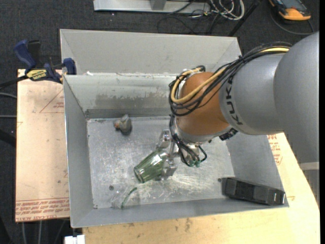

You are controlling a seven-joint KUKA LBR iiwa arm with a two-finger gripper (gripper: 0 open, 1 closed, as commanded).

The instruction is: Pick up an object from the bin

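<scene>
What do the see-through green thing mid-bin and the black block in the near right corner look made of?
Green cup-like thing: probably tinted clear plastic, possibly glass; the bin floor shows through it and its edges glint. Black block: likely matte hard plastic; dull, even surface with straight edges.

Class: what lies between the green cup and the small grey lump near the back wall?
Nothing: the camera view shows bare bin floor between green cup and grey lump.
</scene>
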